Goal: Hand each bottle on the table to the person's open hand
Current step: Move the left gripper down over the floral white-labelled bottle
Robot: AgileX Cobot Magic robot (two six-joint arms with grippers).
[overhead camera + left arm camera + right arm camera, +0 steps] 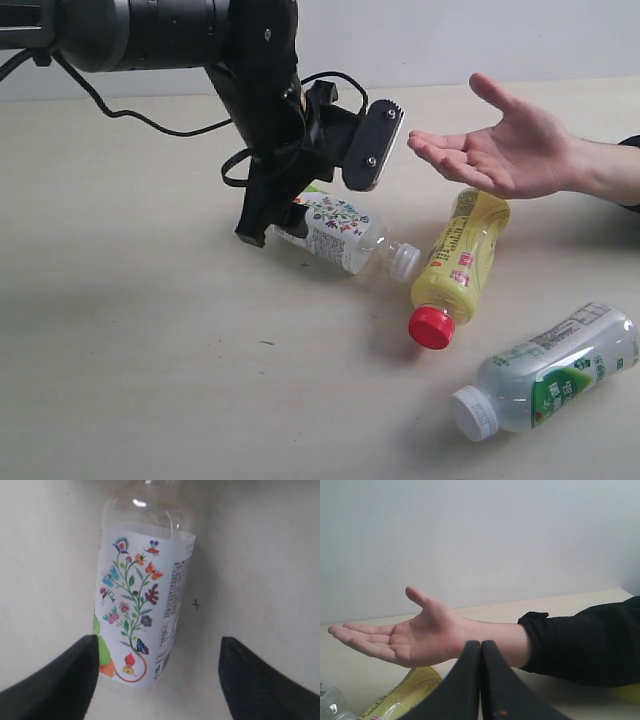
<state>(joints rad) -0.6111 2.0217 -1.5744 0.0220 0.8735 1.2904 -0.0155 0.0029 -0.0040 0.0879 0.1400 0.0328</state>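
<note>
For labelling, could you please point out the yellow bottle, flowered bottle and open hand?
yellow bottle (462, 262), exterior view, on its label.
flowered bottle (137, 605), left wrist view, on its label.
open hand (510, 150), exterior view, on the palm.

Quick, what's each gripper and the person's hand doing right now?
Left gripper: open, above the short clear plastic bottle with flowered white label, not gripping.
Right gripper: shut, empty.
Person's bare hand: open, palm up, empty.

On the table (120, 330), the leftmost bottle (340, 232) lay below the left gripper's (157, 647) fingers. The middle bottle (462, 262) lay to its right, far end under the person's open hand (505, 148). The third bottle (560, 368) lay nearest, at the far right.
</note>
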